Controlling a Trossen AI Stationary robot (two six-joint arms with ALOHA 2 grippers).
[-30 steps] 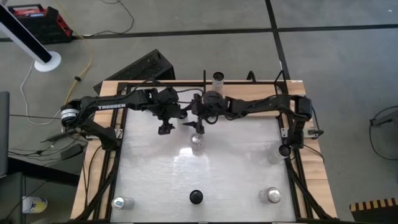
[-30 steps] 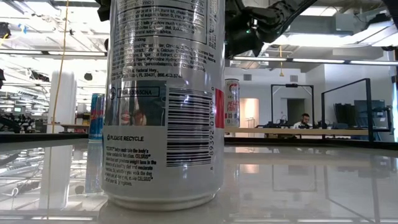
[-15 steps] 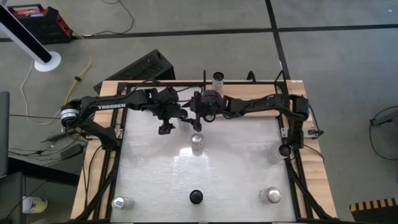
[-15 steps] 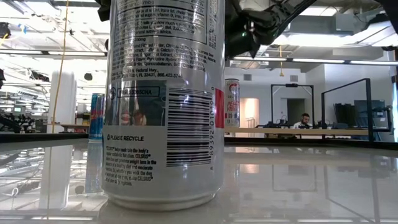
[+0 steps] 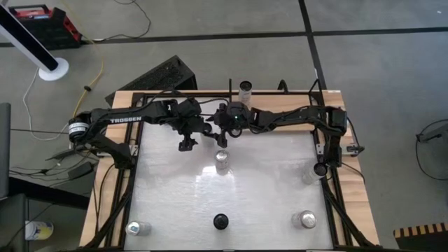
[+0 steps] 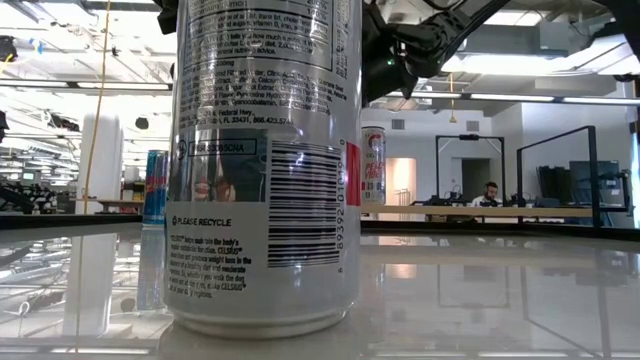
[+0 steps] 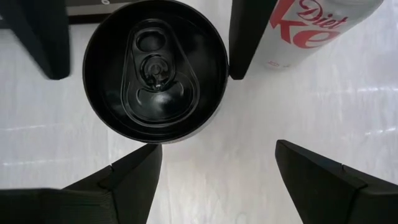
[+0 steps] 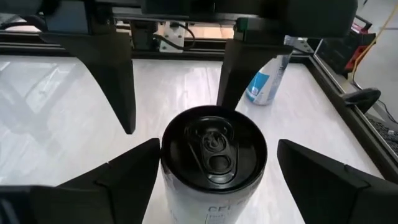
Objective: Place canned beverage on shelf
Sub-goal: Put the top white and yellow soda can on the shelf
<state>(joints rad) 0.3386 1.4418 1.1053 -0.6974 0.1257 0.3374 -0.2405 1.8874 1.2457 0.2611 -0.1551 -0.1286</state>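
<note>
A black-topped beverage can (image 8: pixel 214 152) (image 7: pixel 155 68) stands upright on the white tabletop (image 5: pixel 266 189), in its far middle. My right gripper (image 5: pixel 221 140) reaches in from the right. It is open, with one finger on each side of the can, and I see no contact. My left gripper (image 5: pixel 186 143) hangs just left of the can, tipped down toward it. It is open and has nothing between its fingers (image 7: pixel 124 183). I cannot pick out the shelf in these views.
A Diet Coke can (image 5: pixel 222 162) (image 7: pixel 311 25) stands just nearer than the grippers. Another black-topped can (image 5: pixel 220 222) (image 6: pixel 265 170) sits at the near edge. More cans stand at the near left (image 5: pixel 138 227), near right (image 5: pixel 306 220), right (image 5: pixel 311 173) and far edge (image 5: pixel 243 89).
My right gripper has rolled a little at the wrist and edged slightly toward the table's left, around the black-topped can. The can has stayed where it was.
</note>
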